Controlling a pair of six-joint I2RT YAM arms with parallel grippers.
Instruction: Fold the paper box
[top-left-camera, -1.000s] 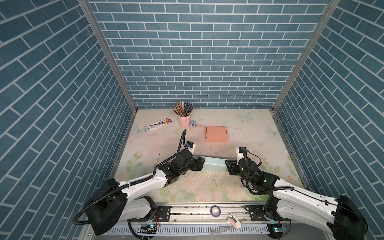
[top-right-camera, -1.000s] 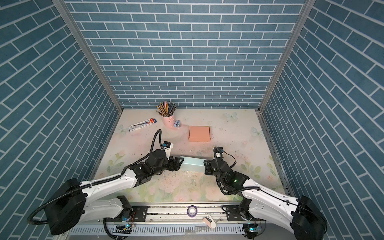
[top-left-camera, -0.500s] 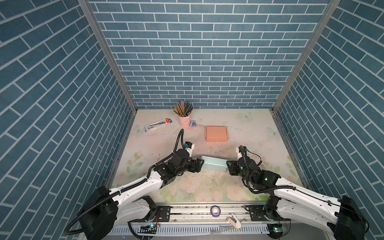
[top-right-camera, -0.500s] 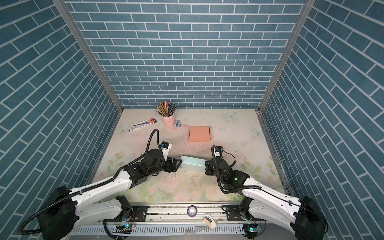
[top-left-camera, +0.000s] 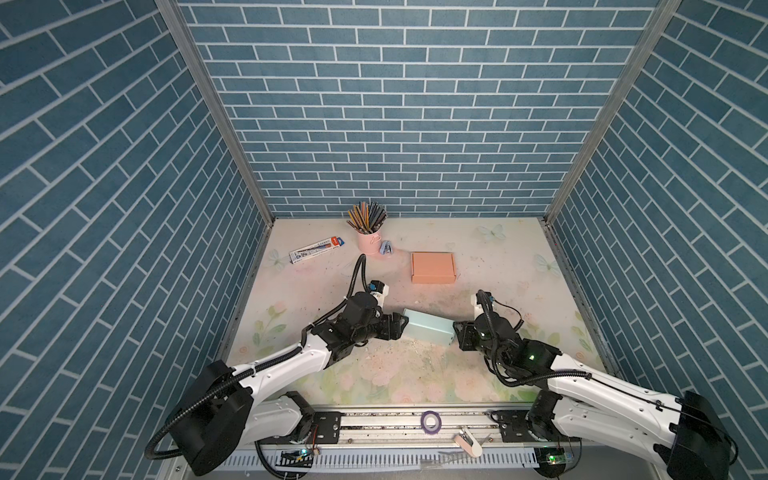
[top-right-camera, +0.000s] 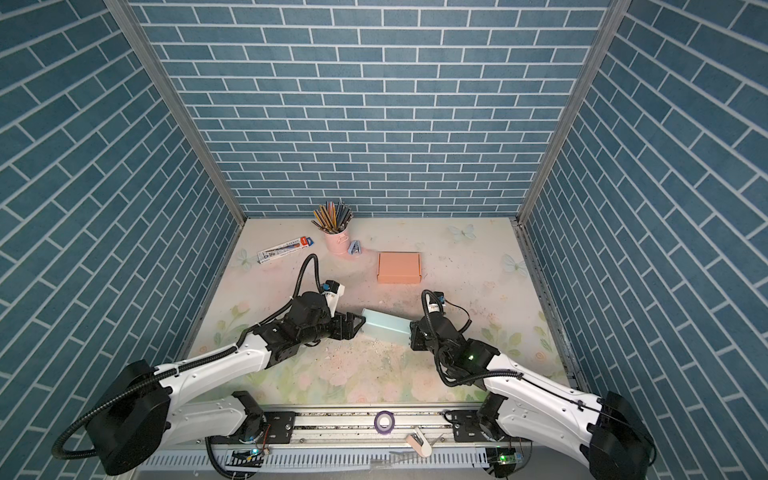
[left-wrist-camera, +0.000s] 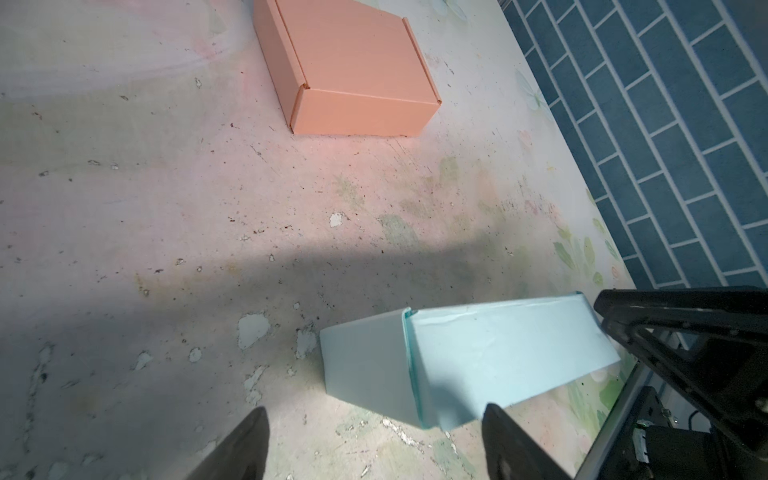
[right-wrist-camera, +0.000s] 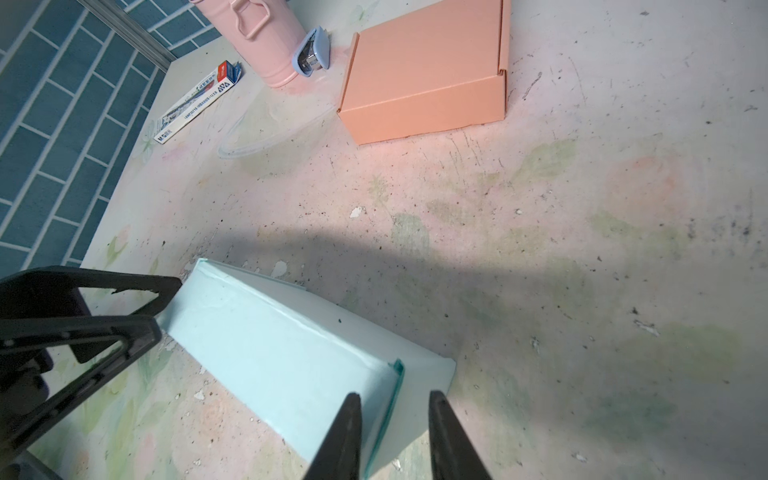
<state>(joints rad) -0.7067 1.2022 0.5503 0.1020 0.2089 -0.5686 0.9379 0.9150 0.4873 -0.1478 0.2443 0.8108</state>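
**Light-blue paper box parked between both arms: where would you grab it?**

Watching from beside the rig. On the left, the left end effector (top-left-camera: 401, 327) hangs wide open, with its jaws spread at the left end of the light-blue paper box (top-left-camera: 428, 331) and closed on nothing. The box lies mid-bench (top-left-camera: 478, 257), a bit skewed, and a closed orange box (top-left-camera: 433, 268) sits well behind it. On the right, the right end effector (top-left-camera: 457, 333) is narrow and straddles the thin teal edge at that end. I can't tell if it's actually pinching.

My guess is thin card: very light, slides easily, and dents if squeezed across a face. I'd hold it by the edges and flaps near the creases, one arm bracing while the other folds.
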